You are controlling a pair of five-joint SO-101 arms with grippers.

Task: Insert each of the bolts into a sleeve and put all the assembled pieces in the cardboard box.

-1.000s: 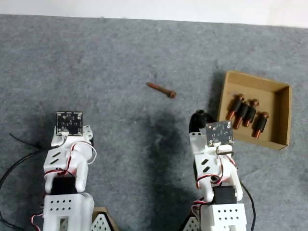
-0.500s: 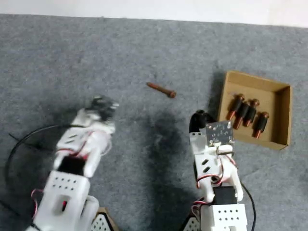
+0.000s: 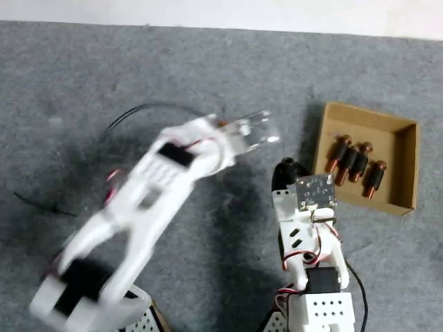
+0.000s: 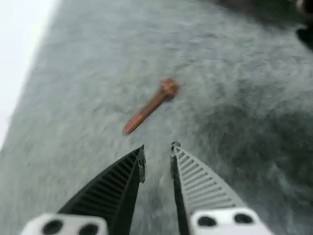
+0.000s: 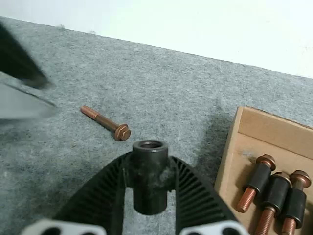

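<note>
right jaws grip sleeve (image 5: 149, 172), left jaws parted near bolt (image 4: 147, 108)

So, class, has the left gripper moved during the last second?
Yes. The left gripper swung forward and to the right, ending much nearer the box.

open mat (image 4: 88, 73) between left hand (image 4: 157, 152) and bolt (image 4: 149, 105), right hand (image 5: 149, 165) holding sleeve (image 5: 149, 188) nearby

White left arm (image 3: 156, 187), white right arm (image 3: 304, 242); red, black, white cables (image 3: 156, 105); black ribbed fingers (image 4: 117, 188).
</note>
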